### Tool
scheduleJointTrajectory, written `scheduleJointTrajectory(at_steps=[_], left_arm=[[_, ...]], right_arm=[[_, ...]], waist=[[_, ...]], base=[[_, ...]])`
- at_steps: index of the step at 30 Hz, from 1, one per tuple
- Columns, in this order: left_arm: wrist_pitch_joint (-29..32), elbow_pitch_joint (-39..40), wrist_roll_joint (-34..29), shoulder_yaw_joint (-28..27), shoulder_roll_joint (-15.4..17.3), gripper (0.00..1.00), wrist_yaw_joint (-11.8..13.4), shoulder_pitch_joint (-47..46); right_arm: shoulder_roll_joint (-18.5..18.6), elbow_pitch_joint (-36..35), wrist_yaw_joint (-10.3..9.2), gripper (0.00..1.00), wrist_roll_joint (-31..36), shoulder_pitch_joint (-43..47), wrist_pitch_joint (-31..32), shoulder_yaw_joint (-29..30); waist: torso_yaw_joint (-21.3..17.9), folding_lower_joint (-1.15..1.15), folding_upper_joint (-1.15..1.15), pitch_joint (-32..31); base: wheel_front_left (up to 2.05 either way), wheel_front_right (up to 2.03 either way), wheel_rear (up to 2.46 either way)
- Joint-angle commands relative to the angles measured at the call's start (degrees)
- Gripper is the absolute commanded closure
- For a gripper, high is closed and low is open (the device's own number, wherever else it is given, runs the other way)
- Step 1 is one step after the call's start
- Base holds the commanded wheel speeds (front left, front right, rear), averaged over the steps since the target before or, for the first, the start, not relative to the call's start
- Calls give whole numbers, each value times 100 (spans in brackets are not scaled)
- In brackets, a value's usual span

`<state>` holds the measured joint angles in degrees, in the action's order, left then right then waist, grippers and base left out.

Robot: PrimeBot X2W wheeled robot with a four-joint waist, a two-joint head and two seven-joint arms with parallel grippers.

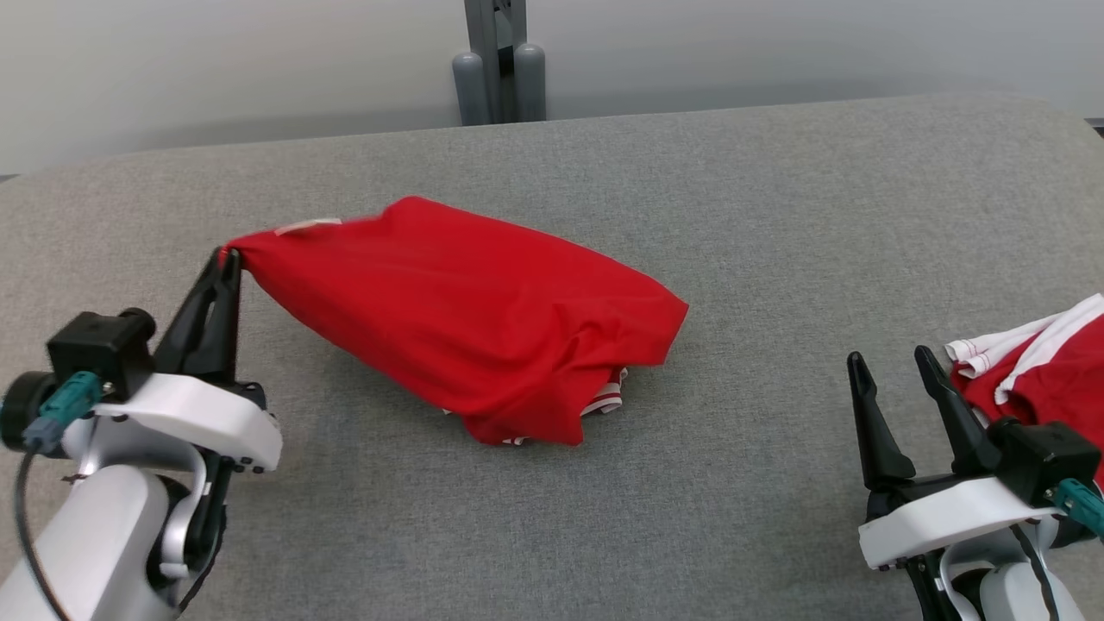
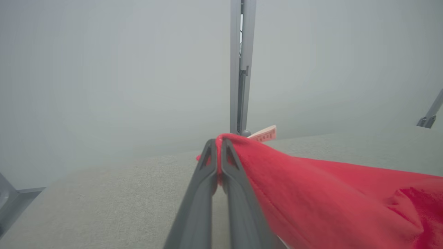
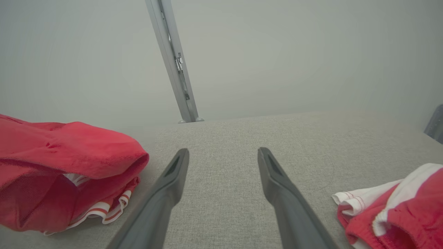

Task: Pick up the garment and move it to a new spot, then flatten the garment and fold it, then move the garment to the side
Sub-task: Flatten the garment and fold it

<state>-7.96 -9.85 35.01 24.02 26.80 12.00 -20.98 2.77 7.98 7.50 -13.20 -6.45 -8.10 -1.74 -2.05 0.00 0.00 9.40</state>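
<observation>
Garments (image 1: 466, 319) (image 1: 1048, 375) number two, left fingers (image 1: 211, 310) pinching one.

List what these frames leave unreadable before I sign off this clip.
- Head view: red garment, bunched; its own folds hide its shape and most of the striped trim.
- Head view: second red-and-white garment, cut by the right edge, partly behind the right pincer.
- Left wrist view: label print, too small to read.
- Left wrist view: grip depth at the left pincer, hidden by cloth.
</observation>
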Motion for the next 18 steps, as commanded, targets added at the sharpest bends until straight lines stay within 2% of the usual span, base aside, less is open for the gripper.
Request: scheduleJointTrajectory(at_steps=[1, 8, 9, 12, 14, 18], left_arm=[[118, 323, -7, -85, 129, 100, 163, 185], [448, 1820, -35, -589, 695, 100, 1031, 1144], [448, 1820, -35, -589, 695, 100, 1031, 1144], [616, 2232, 83, -809, 845, 100, 1322, 1588], [774, 2337, 239, -891, 887, 100, 1427, 1880], [966, 2068, 676, -983, 769, 100, 1412, 2351]], right_arm=[[30, 25, -2, 0, -27, -21, -42, 16], [32, 78, -2, 0, -31, -8, -106, 148], [32, 78, -2, 0, -31, -8, -106, 148], [28, 75, -2, 0, 6, -14, -101, 219], [29, 69, -2, 0, 21, -48, -81, 217], [30, 85, -2, 0, 32, -105, -54, 195]], waist=[[31, 0, 0, 1], [195, 0, 0, 6], [195, 0, 0, 6], [305, 0, 0, 12], [352, 0, 0, 17], [398, 0, 0, 34]], base=[[0, 0, 0], [0, 0, 0], [0, 0, 0], [0, 0, 0], [0, 0, 0], [0, 0, 0]])
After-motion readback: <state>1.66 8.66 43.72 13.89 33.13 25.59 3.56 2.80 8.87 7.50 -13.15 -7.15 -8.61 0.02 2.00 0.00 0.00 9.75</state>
